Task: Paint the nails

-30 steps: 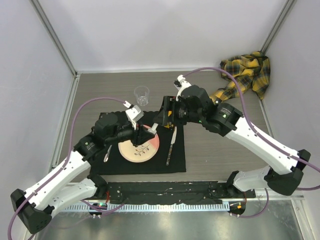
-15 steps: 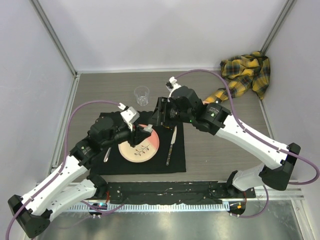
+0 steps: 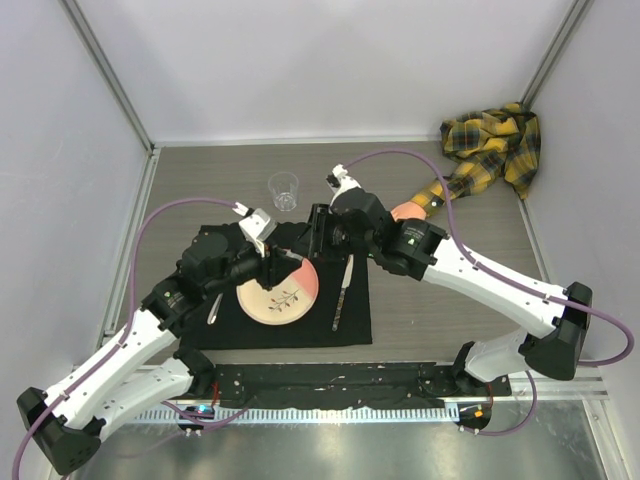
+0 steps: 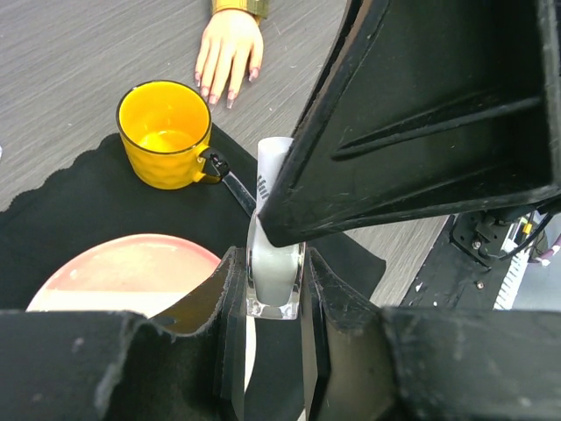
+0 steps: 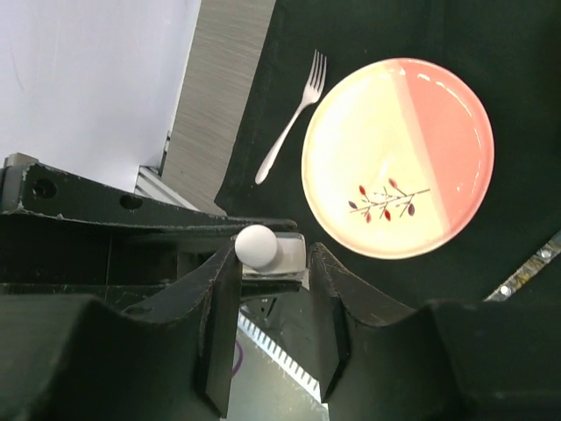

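Right claw [image 5: 270,260] has shifted left and narrowed around cap [image 5: 257,246]; grip there unclear. Left claw [image 4: 274,285] clamps bottle [image 4: 273,261]. Nails [image 4: 216,90] lie ahead of left claw, past cup [image 4: 165,133]. Risk: off-centre pinch twists bottle loose, spilling polish.
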{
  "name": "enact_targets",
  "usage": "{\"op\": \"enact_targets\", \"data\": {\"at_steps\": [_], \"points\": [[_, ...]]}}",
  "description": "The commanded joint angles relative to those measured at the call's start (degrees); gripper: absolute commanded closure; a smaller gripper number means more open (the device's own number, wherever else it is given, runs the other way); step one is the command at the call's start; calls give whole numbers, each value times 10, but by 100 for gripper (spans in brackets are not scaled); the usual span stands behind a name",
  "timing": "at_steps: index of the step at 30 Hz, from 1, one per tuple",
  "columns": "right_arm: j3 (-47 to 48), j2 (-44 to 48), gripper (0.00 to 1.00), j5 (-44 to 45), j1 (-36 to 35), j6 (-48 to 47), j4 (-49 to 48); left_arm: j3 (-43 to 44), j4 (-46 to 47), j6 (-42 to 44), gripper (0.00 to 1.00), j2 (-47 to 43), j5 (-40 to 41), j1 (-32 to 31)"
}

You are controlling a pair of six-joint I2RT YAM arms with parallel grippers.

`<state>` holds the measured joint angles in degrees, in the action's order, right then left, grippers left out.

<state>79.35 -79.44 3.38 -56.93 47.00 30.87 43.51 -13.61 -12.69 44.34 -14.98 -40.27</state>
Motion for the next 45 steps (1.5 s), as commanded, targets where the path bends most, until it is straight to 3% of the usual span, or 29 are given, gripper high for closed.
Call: {"op": "enact_targets", "data": {"at_steps": [1, 7, 9, 10, 12, 13, 14, 15, 16, 17, 18, 19, 20, 23, 25, 26, 29, 32, 34, 38, 45], "points": [[-12, 11, 61, 38, -2, -5, -49, 2, 47, -15, 100, -14, -7, -2], [-17, 17, 73, 37, -1, -11, -63, 1, 45, -30, 100, -17, -15, -3], [-27, 23, 96, 14, -1, -24, -74, 2, 44, -42, 100, -21, -15, -3], [-31, 26, 100, 3, -1, -37, -77, 3, 46, -51, 100, -22, -15, -2], [-52, 39, 100, -84, -2, -131, -107, 6, 65, -88, 100, -27, -42, -2], [-71, 66, 99, -121, -2, -175, -126, 6, 77, -99, 100, -27, -124, -2], [-97, 87, 99, -190, -2, -216, -204, 3, 124, -127, 100, -27, -180, -2], [-187, 111, 100, -377, -1, -280, -275, -5, 166, -149, 100, -30, -234, -2], [-243, 162, 100, -440, 1, -267, -375, -18, 222, -189, 100, -34, -326, -2], [-275, 168, 100, -434, 7, -240, -474, -53, 357, -232, 100, -45, -346, -2], [-273, 163, 100, -482, 9, -232, -476, -66, 405, -298, 100, -50, -356, -2], [-259, 150, 99, -488, 9, -241, -455, -72, 432, -308, 100, -54, -361, -2], [-249, 141, 99, -486, 7, -246, -420, -63, 425, -312, 100, -55, -358, -2], [-284, 159, 99, -453, 7, -203, -489, -40, 351, -274, 100, -65, -332, -2], [-285, 165, 99, -402, 7, -186, -485, -37, 325, -241, 100, -80, -305, -2], [-278, 166, 86, -370, 8, -185, -444, -30, 280, -223, 100, -85, -292, -2], [-234, 167, 58, -237, 7, -163, -338, -1, 162, -143, 100, -101, -218, -2], [-214, 179, 41, -135, 7, -120, -312, 23, 66, -69, 100, -101, -121, -2], [-213, 184, 34, -113, 7, -104, -312, 36, 26, -38, 100, -93, -57, -2], [-177, 163, 32, -54, -3, -97, -254, 70, -56, 18, 100, -59, 32, -2], [-73, 97, 33, 72, -46, -103, -183, 62, -64, 34, 100, -48, 55, -2]]}}
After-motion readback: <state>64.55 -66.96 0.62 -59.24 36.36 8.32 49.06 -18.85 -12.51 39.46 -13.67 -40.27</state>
